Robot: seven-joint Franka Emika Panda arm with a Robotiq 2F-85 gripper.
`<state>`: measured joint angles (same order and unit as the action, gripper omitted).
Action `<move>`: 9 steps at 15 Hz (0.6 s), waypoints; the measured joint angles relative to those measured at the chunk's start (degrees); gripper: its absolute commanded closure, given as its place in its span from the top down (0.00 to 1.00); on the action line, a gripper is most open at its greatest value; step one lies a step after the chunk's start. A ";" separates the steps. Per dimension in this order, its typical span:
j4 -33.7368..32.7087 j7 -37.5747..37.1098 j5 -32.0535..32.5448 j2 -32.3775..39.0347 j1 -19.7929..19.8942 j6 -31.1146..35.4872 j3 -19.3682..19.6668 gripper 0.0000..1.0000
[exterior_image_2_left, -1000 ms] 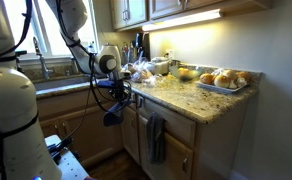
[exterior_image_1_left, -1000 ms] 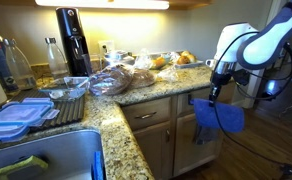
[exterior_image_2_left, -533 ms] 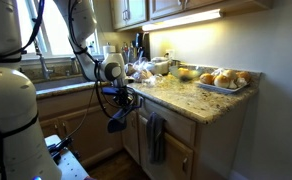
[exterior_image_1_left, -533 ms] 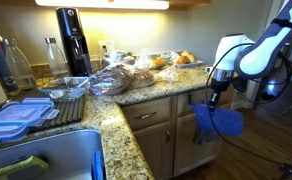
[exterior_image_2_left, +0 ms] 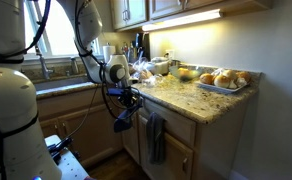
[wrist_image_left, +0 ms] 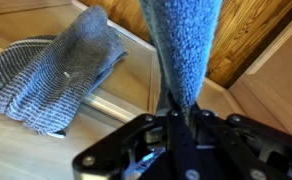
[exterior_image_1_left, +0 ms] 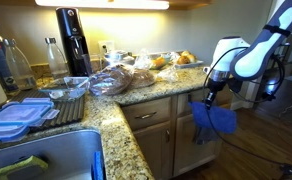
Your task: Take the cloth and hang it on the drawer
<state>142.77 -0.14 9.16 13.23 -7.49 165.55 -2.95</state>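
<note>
The cloth [exterior_image_1_left: 216, 119] hangs in the air in a bunch below the gripper [exterior_image_1_left: 210, 98], in front of the lower cabinets and beside the end of the granite counter [exterior_image_1_left: 136, 95]. The claw is clamped on the cloth's top edge. The wrist view confirms this: both fingers [wrist_image_left: 158, 128] are pinched together on the cloth [wrist_image_left: 186, 50], whose looped blue pile runs away from them across the frame.

The drawer [exterior_image_1_left: 148, 114] sits just under the counter edge, to the side of the cloth. Whether cloth and cabinet front touch cannot be told in an exterior view [exterior_image_1_left: 201, 125]. In an exterior view the cloth [exterior_image_2_left: 123, 122] appears clear of the woodwork, with the gripper [exterior_image_2_left: 124, 108] above it.

Only the wrist view shows the weave of the grey towel [wrist_image_left: 56, 75], draped over a wooden edge beside the cloth. In an exterior view the same towel [exterior_image_2_left: 154, 138] hangs down the cabinet front.

A tray of rolls [exterior_image_2_left: 222, 78] stands on the counter. Further along are a black appliance [exterior_image_1_left: 74, 40], bagged bread [exterior_image_1_left: 111, 80], plastic lids [exterior_image_1_left: 16, 115] and a sink [exterior_image_1_left: 46, 158]. Any lettering on the appliance is too small to read.
</note>
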 measured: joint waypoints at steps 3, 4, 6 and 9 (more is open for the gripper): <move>-0.97 0.03 -0.02 0.42 -0.05 0.71 -0.56 0.07; -1.18 0.04 -0.05 0.42 -0.07 0.72 -0.89 0.07; -1.35 0.04 -0.11 0.49 -0.10 0.72 -1.33 0.07; -1.34 0.07 -0.36 1.32 -0.01 0.72 -1.41 0.07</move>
<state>141.43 -0.07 8.80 14.55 -7.50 166.27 -4.36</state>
